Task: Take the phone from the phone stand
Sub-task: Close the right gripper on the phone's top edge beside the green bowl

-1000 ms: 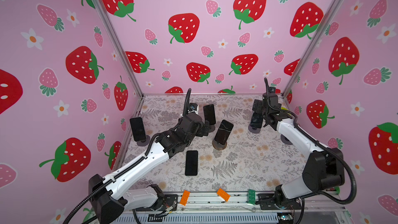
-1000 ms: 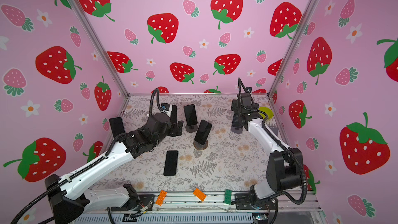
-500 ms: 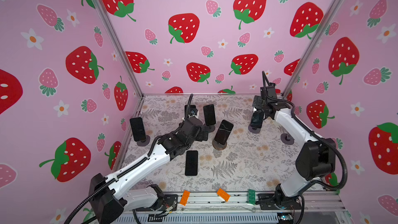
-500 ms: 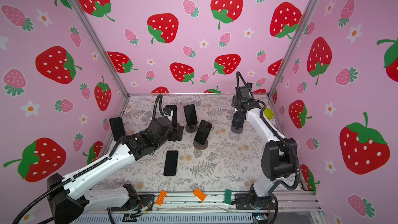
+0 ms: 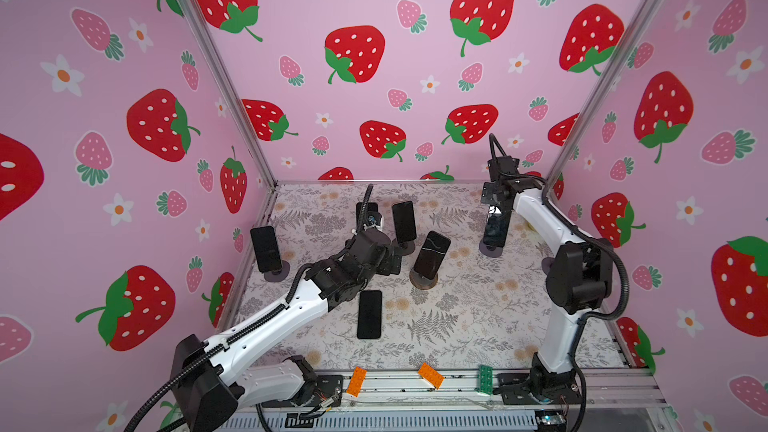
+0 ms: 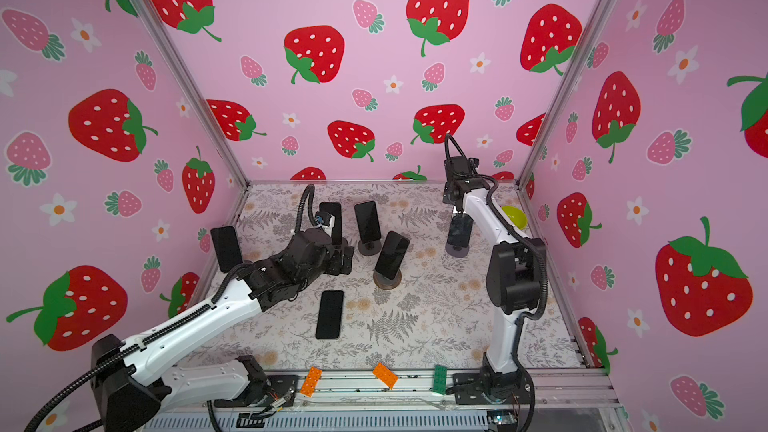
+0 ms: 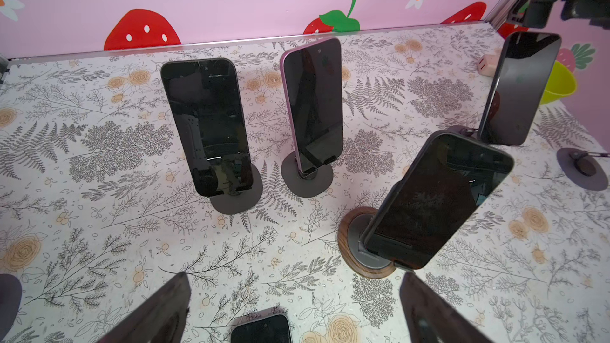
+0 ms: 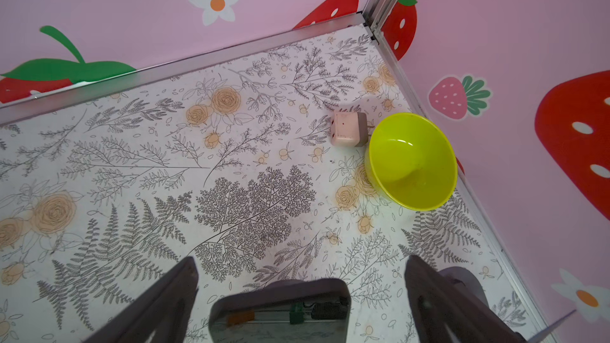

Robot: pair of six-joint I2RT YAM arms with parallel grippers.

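Your right end effector [image 8: 300,262] hangs wide open over the phone [image 8: 279,311], propped in its stand [image 5: 490,250] near the right wall [image 5: 665,160]. Rigid, glassy, probably slick: pinch its side edges near the top. Your left end effector [image 7: 293,275] gapes empty too.
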